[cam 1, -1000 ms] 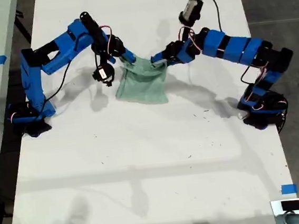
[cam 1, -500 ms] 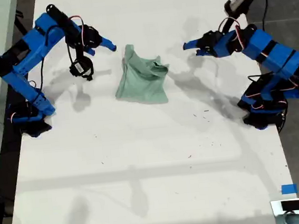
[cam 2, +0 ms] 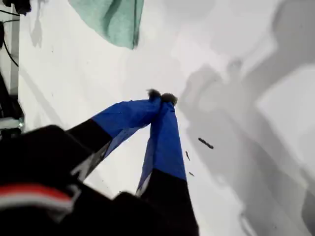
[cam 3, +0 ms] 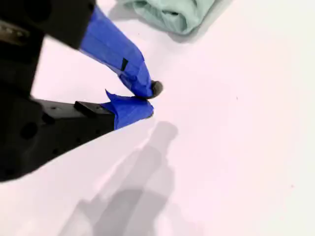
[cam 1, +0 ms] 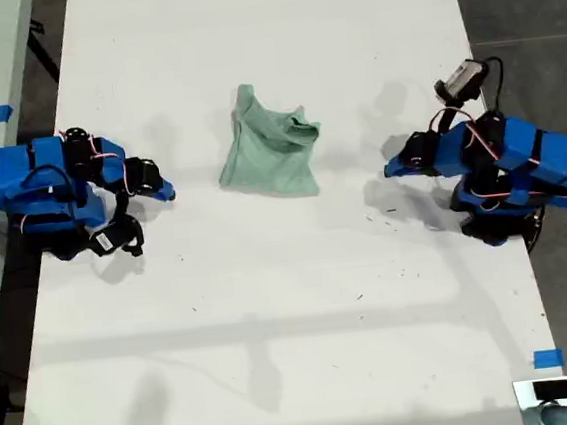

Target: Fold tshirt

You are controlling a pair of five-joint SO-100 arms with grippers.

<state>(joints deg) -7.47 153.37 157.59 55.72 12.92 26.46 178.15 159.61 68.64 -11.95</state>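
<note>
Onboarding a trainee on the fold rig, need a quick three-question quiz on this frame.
1. True or false: my first gripper is holding the mint-green tshirt.
2. The tshirt is: A) spread flat with both sleeves out; B) lying in a bunched, partly folded heap on the white table; C) draped over an arm.
3. How do the jaws of my second gripper stand?

Key:
1. False. It is shut on nothing, and the tshirt lies apart from it.
2. B.
3. Shut, tips together, holding nothing.
</note>
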